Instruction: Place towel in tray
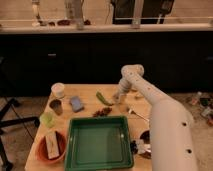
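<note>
1. Status: task not started, as far as visible. The large square green plastic tray (pixel 100 145) w/ raised rim was empty and sat at the near edge of the wooden table (pixel 87 94).
2. Task item: the small pale grey-blue folded cloth towel (pixel 55 106) lay flat on the table's left side, below and to the right of the white cup (pixel 58 90) and just right of the small brown cup. It was apart from the tray, off its far-left corner, w/ no contact.
3. Two-finger gripper (pixel 119 98): pointed down, low over the far-right part of the table, just right of the green pepper (pixel 104 98). It was well apart from the towel, approx. on the opposite side of the table. Jaw opening: cannot tell. It did not hold the towel; whether it held anything else could not be told.
4. Remaining, by judgement: all steps, i.e. traverse left to the towel, grasp, lift, carry over the tray, release.
</note>
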You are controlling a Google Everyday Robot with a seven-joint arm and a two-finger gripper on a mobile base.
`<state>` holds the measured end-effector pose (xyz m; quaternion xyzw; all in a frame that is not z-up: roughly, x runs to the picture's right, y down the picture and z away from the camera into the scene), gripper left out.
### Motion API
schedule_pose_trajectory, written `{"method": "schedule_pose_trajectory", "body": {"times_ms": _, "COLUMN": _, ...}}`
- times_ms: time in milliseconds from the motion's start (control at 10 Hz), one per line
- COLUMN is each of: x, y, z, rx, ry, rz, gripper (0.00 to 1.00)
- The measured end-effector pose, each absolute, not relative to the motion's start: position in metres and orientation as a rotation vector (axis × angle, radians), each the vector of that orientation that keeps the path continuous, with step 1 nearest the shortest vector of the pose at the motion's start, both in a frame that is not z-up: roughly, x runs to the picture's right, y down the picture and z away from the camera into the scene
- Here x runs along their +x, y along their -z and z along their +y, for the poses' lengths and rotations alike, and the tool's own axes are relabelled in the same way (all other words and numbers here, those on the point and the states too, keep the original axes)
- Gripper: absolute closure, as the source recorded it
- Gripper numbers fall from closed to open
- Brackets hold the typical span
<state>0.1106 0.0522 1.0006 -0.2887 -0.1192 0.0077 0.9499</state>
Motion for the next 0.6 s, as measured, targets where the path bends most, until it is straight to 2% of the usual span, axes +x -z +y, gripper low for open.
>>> {"method": "schedule_pose_trajectory", "body": {"times_ms": 200, "x": 0.112, "y": -1.001, "z": 0.053, "rx": -0.588, "ry": -0.012, "rz": -0.239, "gripper": 0.99}}
{"method": "schedule_pose_trajectory", "body": {"times_ms": 400, "x": 0.109, "y": -0.995, "z": 0.051, "rx": -0.575, "ry": 0.0, "rz": -0.236, "gripper": 1.0}}
{"method": "schedule_pose_trajectory", "body": {"times_ms": 600, "x": 0.101, "y": -0.97, "z": 0.038, "rx": -0.524, "ry": 0.024, "rz": -0.241, "gripper": 1.0}}
